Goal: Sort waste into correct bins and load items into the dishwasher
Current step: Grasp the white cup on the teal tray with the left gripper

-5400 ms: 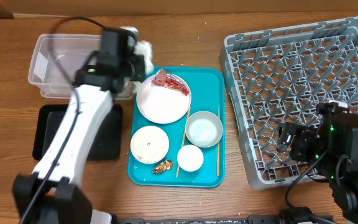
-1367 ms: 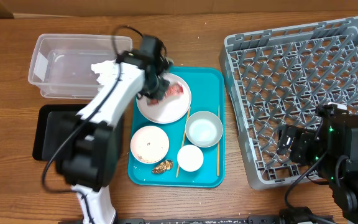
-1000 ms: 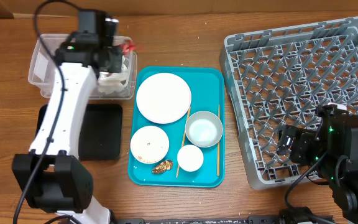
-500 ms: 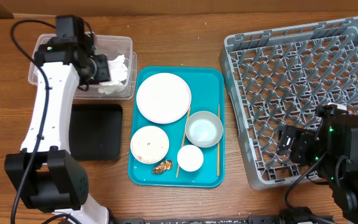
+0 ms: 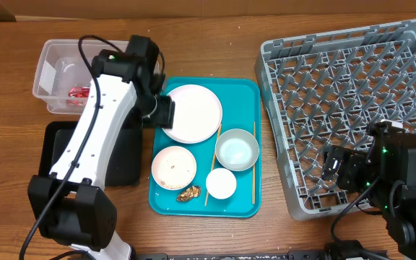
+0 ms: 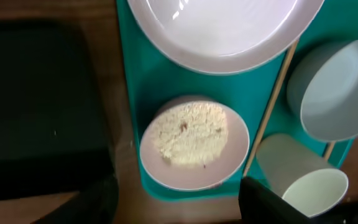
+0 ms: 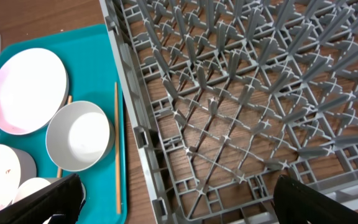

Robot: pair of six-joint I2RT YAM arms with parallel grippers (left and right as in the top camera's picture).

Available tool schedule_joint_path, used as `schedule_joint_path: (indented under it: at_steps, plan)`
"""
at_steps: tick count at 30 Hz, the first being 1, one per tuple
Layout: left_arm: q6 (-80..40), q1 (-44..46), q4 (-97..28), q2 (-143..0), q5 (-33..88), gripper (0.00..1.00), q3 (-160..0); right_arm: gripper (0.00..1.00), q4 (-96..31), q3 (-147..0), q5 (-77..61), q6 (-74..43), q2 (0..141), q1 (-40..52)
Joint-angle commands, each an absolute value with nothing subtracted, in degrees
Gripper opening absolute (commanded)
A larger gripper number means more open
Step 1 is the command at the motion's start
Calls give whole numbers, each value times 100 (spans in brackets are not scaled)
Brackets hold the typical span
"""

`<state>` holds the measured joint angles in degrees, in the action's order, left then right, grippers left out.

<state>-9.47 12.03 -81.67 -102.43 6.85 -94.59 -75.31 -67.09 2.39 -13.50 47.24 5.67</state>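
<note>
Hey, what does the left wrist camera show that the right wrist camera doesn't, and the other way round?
Only the left wrist view shows the black tray and a clear heap of rice on the small plate. Only the right wrist view shows the grey dish rack, which has nothing loaded in it. Both views show the teal tray with the large plate, the bowl and a chopstick on it.
</note>
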Motion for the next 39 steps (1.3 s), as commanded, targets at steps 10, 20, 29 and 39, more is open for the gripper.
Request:
schedule_joint_path:
  at_steps: [10, 20, 29, 39]
  plan:
    - [-1697, 1868, -9094, -8423, 178, 65, -9006, 100, -7553, -6845, 294, -1352, 4681, 550]
    - [-1417, 2792, -6847, -7172, 569, 78, -7129, 100, -7557, -6845, 292, -1354, 4681, 550]
    - [-1155, 3435, -5896, -8499, 1022, 73, -6499, 100, -7577, -6842, 294, -1354, 4681, 550]
    - [-1227, 3553, -5822, -9684, 1385, 4, -6510, 100, -7618, -6845, 296, -1352, 4681, 550]
